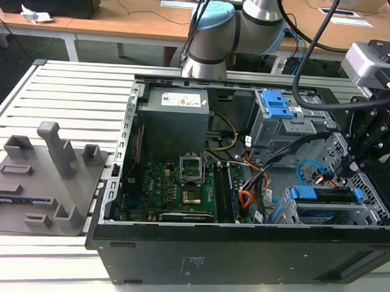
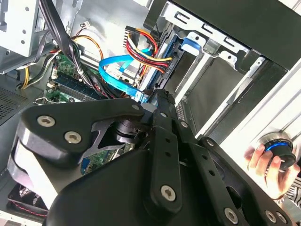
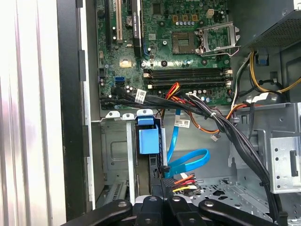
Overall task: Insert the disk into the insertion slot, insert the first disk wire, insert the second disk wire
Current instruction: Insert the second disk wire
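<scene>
Gripper (image 3: 162,187) pinched narrow behind the disk (image 3: 148,140), which sits in the insertion slot (image 3: 115,155); blue wire (image 3: 188,162) and red-yellow wires (image 3: 184,181) end at its tips, which one it holds unclear. Likely risk: a skewed plug jams or bends, or the black cable bundle (image 3: 225,127) snags the arm. Open computer case (image 1: 242,256) lies on a slatted metal table (image 1: 62,90), wooden desks (image 1: 122,22) behind.

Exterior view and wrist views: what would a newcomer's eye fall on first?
The open black computer case lies in the middle of the exterior view, its green motherboard bare inside. At the exterior view's right the black gripper reaches into it beside the disk's bright blue plastic carrier frame. A bright blue flat cable loops in the first wrist view.
</scene>
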`<state>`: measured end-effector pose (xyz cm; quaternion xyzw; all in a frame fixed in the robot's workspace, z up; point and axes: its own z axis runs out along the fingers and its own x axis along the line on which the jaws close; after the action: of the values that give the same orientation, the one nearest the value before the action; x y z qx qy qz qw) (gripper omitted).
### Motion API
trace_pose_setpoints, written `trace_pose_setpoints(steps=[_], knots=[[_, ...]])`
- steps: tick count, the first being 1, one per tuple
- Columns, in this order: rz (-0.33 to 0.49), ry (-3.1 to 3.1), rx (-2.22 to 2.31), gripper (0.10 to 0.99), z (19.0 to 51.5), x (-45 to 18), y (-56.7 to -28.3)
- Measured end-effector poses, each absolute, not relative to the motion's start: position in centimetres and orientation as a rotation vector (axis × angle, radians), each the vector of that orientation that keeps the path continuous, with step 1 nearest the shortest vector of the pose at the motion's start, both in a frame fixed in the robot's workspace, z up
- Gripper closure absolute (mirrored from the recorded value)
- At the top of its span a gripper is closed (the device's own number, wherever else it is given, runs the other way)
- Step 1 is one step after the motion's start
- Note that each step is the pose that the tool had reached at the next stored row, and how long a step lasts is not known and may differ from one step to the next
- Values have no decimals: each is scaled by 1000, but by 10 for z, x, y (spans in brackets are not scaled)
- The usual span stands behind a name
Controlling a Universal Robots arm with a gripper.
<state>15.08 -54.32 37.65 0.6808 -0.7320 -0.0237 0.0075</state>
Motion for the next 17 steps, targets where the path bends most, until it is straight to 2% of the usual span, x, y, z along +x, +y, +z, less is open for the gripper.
trace_pose_setpoints(steps=[17], knots=[[-74,-2289,2129,980,366,133,-544]])
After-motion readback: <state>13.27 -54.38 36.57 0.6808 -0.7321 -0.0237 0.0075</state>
